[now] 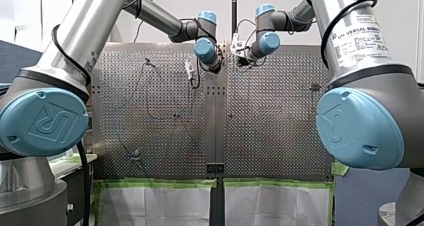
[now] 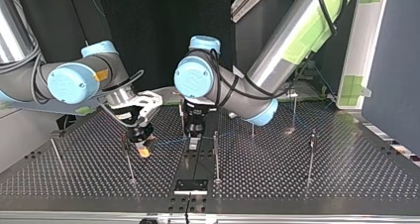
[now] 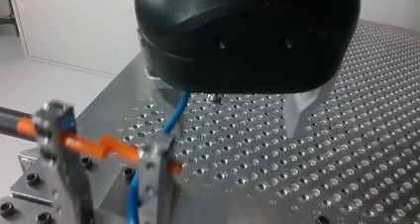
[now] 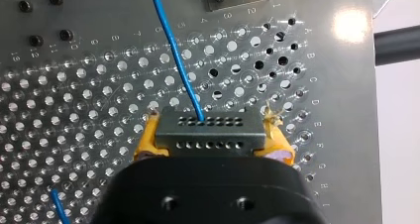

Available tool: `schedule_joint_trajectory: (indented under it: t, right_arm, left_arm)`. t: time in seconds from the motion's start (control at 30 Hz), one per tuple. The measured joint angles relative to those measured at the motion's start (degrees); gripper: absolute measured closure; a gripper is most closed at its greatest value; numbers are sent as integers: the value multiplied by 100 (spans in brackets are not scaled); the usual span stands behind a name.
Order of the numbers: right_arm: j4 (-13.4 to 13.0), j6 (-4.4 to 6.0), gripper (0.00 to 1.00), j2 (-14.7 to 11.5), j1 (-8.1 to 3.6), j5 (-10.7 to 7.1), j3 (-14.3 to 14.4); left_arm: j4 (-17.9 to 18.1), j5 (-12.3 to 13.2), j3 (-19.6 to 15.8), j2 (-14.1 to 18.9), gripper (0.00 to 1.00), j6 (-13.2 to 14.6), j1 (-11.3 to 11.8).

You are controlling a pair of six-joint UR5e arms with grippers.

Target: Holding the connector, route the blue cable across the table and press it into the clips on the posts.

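Observation:
My right gripper [image 4: 210, 135] is shut on the grey connector [image 4: 208, 132], which sits between its yellow pads [image 4: 146, 140]. The blue cable [image 4: 173, 50] leaves the connector and runs ahead over the perforated table [image 4: 74, 110]. In the top view my right gripper [image 2: 143, 149] is low over the table at the left, and the cable [image 2: 171, 141] stretches from it to my left gripper [image 2: 194, 134] at the middle. In the left wrist view the cable [image 3: 176, 115] passes between my left gripper's [image 3: 233, 105] metal fingers [image 3: 302, 115], which stand apart.
Thin posts stand on the table: one [image 2: 216, 154] just beside my left gripper, one [image 2: 128, 159] by my right gripper, and others [image 2: 311, 154] at the top view's right. A small black plate [image 2: 190, 186] lies at the table's near edge. A metal and orange piece [image 3: 106, 149] is ahead of my left gripper.

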Motion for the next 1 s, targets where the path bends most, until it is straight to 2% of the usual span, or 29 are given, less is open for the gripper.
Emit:
schedule_joint_trajectory:
  t: [0.03, 0.07, 0.1, 0.13, 0.17, 0.23, 0.4, 0.53, 0.77, 0.9, 1.0]
  right_arm:
    - [2, 0, 100, 0, -1, 0, 0]
    - [2, 0, 100, 0, -1, 0, 0]
    - [4, 0, 100, 0, 0, 0, 0]
    - [5, 0, 100, 0, 0, 0, 0]
    - [6, 0, 100, 0, -1, 0, 0]
    - [7, 0, 100, 0, 2, 0, 0]
    - [14, 0, 100, 0, 29, 0, 4]
    - [10, -7, 100, 0, 34, 3, 84]
    - [-18, -25, 100, 1, 9, 31, 404]
    - [-68, -22, 100, 7, -5, 82, 625]
    - [-194, 24, 100, 13, -31, 99, 793]
  left_arm:
    - [-4, -46, 0, -2, 45, 7, -15]
    - [-6, -82, 0, -2, 60, 14, -25]
    - [-7, -114, 0, -2, 60, 21, -34]
    - [-8, -152, -1, -3, 83, 27, -44]
    - [-9, -178, -1, -2, 96, 31, -50]
    - [-9, -247, 0, -2, 100, 35, -61]
    - [3, -428, -64, -2, 100, 30, -81]
    - [23, -523, -255, -5, 100, 35, -85]
    - [154, -678, -663, 1, 100, 39, -128]
    - [361, -678, -912, 2, 100, 15, -142]
    - [533, -622, -1091, 3, 100, -14, -144]
